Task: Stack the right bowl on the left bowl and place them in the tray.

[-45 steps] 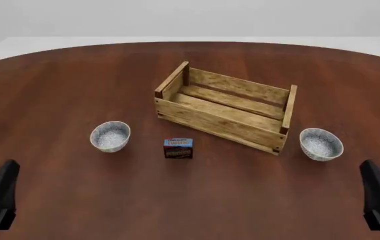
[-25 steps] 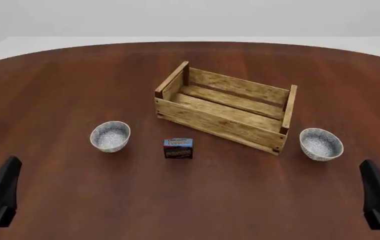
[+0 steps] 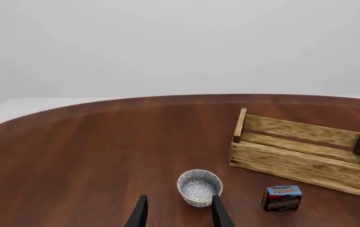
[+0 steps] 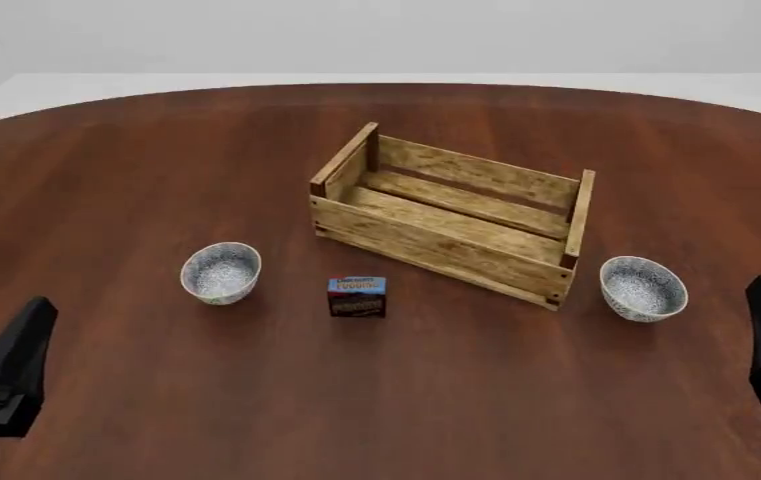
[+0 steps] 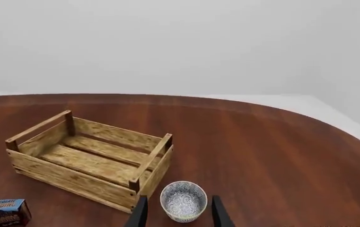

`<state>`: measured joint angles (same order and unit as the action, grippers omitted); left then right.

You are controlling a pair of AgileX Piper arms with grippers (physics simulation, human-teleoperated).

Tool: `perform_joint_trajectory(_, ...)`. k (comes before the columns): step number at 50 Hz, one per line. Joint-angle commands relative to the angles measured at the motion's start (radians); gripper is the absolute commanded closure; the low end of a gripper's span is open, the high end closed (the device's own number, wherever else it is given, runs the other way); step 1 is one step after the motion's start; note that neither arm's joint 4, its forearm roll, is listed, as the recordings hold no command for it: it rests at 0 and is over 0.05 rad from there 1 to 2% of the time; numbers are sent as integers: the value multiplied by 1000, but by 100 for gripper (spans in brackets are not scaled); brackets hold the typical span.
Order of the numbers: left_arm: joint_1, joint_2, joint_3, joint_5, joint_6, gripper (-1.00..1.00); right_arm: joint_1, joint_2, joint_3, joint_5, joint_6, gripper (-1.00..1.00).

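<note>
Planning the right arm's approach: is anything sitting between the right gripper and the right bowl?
Nothing visible. The right bowl sits just ahead of the right gripper, with bare table between them. The wooden crate lies to the bowl's left, and the pudding box is farther left, both off that line.

Your left bowl [image 4: 221, 272] sits upright on the table, white with fine blue-grey speckles, well apart from its twin. The right bowl [image 4: 643, 288] stands upright just beside the tray's near right corner. The tray [image 4: 450, 214], a light wooden slatted crate with darker corner posts, lies angled between them.
</note>
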<state>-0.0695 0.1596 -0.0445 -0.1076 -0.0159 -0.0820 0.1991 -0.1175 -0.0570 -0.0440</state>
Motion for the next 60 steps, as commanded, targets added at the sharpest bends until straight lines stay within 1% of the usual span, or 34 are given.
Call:
perform_joint_trajectory(1,-18,33,1,-31,-7,-100,-25,147,-39,-62,-16,-100)
perform_joint_trajectory(3,-18,34,4,-35,-9,-100,-28,192,-45,-81,-4,-100)
perform_joint_trajectory(5,-23,36,7,-39,-10,-100,-31,211,-51,-92,-5,-100)
perform_joint_trajectory(6,-24,34,9,-39,-11,-100,-39,240,-57,-104,6,-100)
perform_joint_trajectory(9,-26,27,7,-32,-14,-100,-42,274,-69,-114,2,-100)
perform_joint_trajectory(10,-27,28,6,-31,-14,-100,-55,322,-76,-131,31,-100)
perform_joint_trajectory(11,-28,28,4,-29,-15,-100,-56,348,-82,-138,46,-100)
perform_joint_trajectory(12,-28,26,6,-29,-15,-100,-53,338,-78,-139,24,-100)
perform_joint_trajectory(13,-28,28,4,-29,-16,-100,-51,345,-79,-142,17,-100)
perform_joint_trajectory(14,-30,30,4,-31,-16,-100,-50,377,-88,-142,42,-100)
perform_joint_trajectory(15,-31,28,6,-31,-17,-100,-51,390,-99,-136,47,-100)
perform_joint_trajectory(16,-32,28,6,-32,-17,-100,-48,391,-103,-130,32,-100)
perform_joint_trajectory(17,-35,31,2,-32,-17,-100,-41,416,-115,-121,42,-100)
perform_joint_trajectory(18,-35,31,2,-32,-17,-100,-56,432,-123,-125,61,-100)
perform_joint_trajectory(19,-36,35,3,-38,-19,-100,-56,432,-126,-127,44,-100)
perform_joint_trajectory(22,-39,44,10,-54,-18,-100,-75,456,-141,-125,60,-100)
perform_joint_trajectory(24,-43,58,14,-70,-19,-100,-82,463,-151,-122,39,-100)
perform_joint_trajectory(25,-45,60,13,-70,-20,-100,-83,474,-153,-123,52,-100)
perform_joint_trajectory(27,-46,61,12,-70,-19,-100,-85,480,-153,-126,53,-100)
perform_joint_trajectory(28,-48,65,9,-73,-18,-100,-92,488,-151,-136,42,-100)
perform_joint_trajectory(29,-47,69,7,-75,-17,-100,-112,530,-158,-155,63,-100)
perform_joint_trajectory(33,-48,70,7,-77,-15,-100,-119,565,-168,-167,65,-100)
perform_joint_trajectory(35,-49,71,8,-79,-15,-100,-130,593,-180,-169,80,-100)
perform_joint_trajectory(36,-49,72,8,-80,-15,-100,-134,602,-179,-177,77,-100)
perform_joint_trajectory(39,-49,71,6,-77,-16,-100,-146,612,-182,-179,70,-100)
perform_joint_trajectory(43,-51,76,12,-85,-15,-100,-174,618,-194,-170,81,-100)
perform_joint_trajectory(46,-55,82,12,-90,-14,-100,-177,614,-193,-160,81,-100)
perform_joint_trajectory(47,-58,85,10,-92,-14,-100,-186,629,-197,-159,94,-100)
perform_joint_trajectory(48,-60,91,8,-95,-14,-100,-188,628,-197,-159,91,-100)
perform_joint_trajectory(54,-64,94,22,-107,-14,-100,-189,646,-201,-142,90,-100)
perform_joint_trajectory(56,-64,93,23,-108,-15,-100,-192,646,-199,-142,80,-100)
perform_joint_trajectory(60,-65,93,23,-108,-17,-100,-182,635,-203,-111,76,-100)
